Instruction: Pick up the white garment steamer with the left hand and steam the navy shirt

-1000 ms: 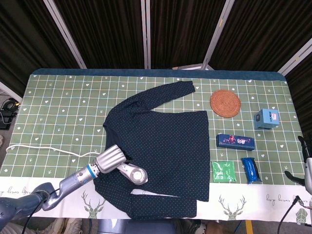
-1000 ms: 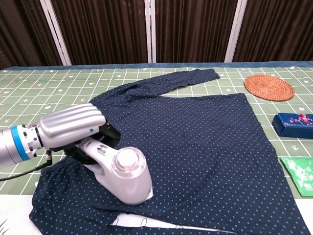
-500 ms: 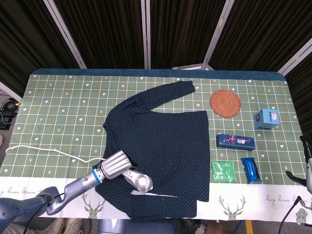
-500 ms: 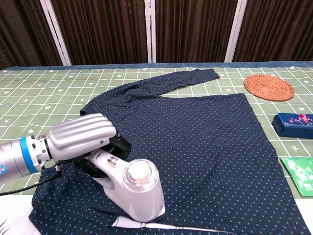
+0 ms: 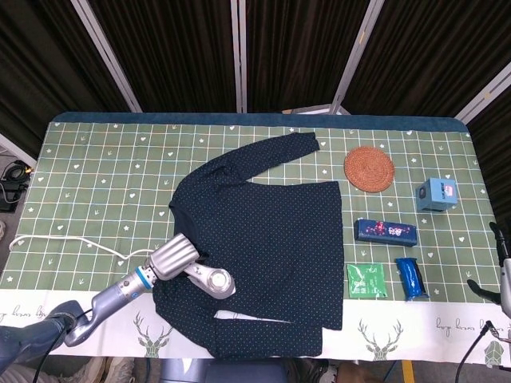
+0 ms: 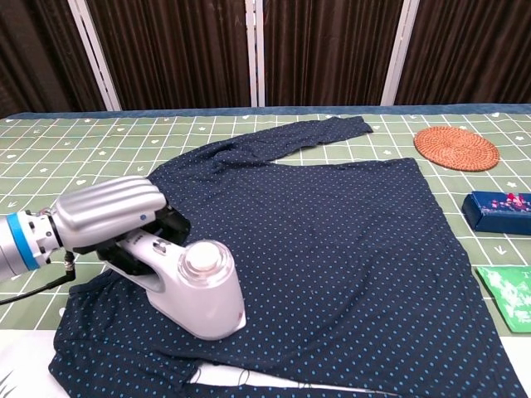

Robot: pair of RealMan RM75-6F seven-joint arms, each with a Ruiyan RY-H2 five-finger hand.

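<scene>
The navy dotted shirt [image 5: 263, 231] [image 6: 348, 240] lies spread flat across the middle of the table. My left hand [image 5: 173, 258] [image 6: 108, 214] grips the handle of the white garment steamer [image 5: 210, 282] [image 6: 192, 286], whose head rests on the shirt's lower left part, near the lower sleeve. The steamer's white cord [image 5: 72, 242] trails off to the left over the tablecloth. Only part of my right hand shows at the right edge of the head view; the hand is out of the chest view.
Right of the shirt lie a woven round coaster [image 5: 369, 168] [image 6: 456, 148], a light blue box [image 5: 436, 195], a dark blue case [image 5: 386, 230] [image 6: 501, 208], a green packet [image 5: 366, 281] [image 6: 508, 294] and a blue packet [image 5: 410, 278]. The table's front edge [image 5: 263, 335] is close below the shirt.
The left hand and steamer slid down and right over the shirt's lower part, then came back left and slightly up to where they are now.
</scene>
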